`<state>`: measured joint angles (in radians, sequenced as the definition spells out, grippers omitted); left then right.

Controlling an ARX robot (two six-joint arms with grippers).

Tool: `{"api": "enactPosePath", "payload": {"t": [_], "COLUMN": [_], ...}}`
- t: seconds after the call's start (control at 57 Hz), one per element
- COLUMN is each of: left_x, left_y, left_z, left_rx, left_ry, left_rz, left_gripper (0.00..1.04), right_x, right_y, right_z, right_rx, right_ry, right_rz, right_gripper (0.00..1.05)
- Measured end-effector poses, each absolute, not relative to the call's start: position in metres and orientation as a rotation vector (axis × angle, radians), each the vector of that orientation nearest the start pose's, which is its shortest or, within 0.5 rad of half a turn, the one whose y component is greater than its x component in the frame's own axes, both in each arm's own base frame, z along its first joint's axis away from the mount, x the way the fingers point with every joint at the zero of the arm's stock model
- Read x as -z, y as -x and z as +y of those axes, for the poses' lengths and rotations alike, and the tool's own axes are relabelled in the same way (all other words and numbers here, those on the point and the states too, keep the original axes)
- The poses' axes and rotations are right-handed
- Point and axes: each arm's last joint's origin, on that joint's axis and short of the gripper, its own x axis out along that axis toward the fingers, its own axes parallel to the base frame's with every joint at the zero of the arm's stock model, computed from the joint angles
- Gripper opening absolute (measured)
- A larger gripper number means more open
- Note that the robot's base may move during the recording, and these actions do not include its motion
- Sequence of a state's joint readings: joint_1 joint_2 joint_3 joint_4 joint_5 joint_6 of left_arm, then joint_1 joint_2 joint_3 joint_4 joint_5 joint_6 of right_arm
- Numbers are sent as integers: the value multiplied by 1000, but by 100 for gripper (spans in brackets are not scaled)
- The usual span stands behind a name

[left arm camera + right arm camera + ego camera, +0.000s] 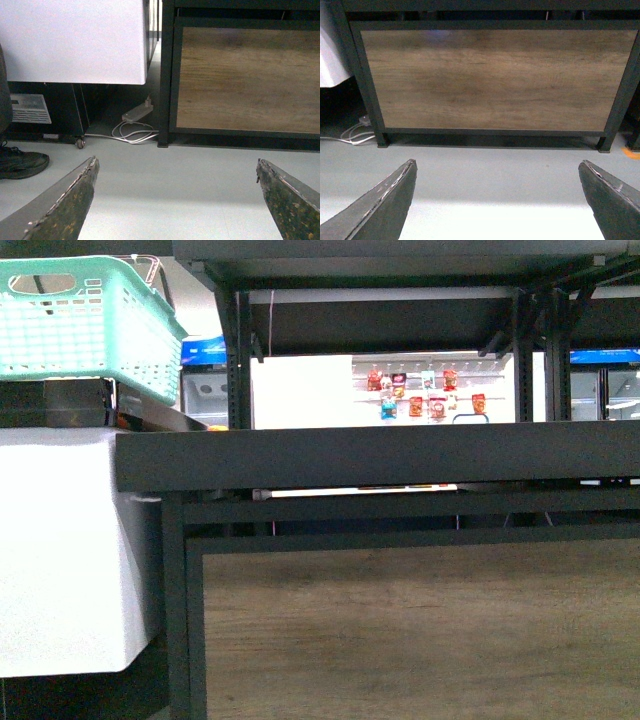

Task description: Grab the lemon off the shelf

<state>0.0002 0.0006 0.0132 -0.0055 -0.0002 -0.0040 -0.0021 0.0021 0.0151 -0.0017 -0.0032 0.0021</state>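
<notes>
Left end effector (pixel 176 161) and right end effector (pixel 497 162) gape low before shelf (pixel 400 455)

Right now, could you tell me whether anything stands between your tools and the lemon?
No lemon shows in any view. The left tool and right tool, both open, hang low facing the shelf's wood panel; the shelf's front lip stands above them and hides its tray.

Grey floor (pixel 495 165), a white cabinet (pixel 60 550) below a teal basket (pixel 90 325), white cables (pixel 135 132) beside it
</notes>
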Motion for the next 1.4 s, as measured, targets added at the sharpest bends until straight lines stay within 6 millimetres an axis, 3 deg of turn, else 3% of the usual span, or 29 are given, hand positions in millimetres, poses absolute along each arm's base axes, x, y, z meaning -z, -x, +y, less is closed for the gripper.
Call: {"api": "enactPosePath", "payload": {"t": [1.403], "left_x": [-167], "left_y": [-97], "left_z": [0], "left_rx": [0], "left_ry": [4], "left_rz": [-7], "left_gripper": [97], "right_x": [-168], "right_y": [-97], "right_z": [0], "right_rx": [-2], "right_ry": [-2], "right_rz": [-11], "right_gripper": [97]}}
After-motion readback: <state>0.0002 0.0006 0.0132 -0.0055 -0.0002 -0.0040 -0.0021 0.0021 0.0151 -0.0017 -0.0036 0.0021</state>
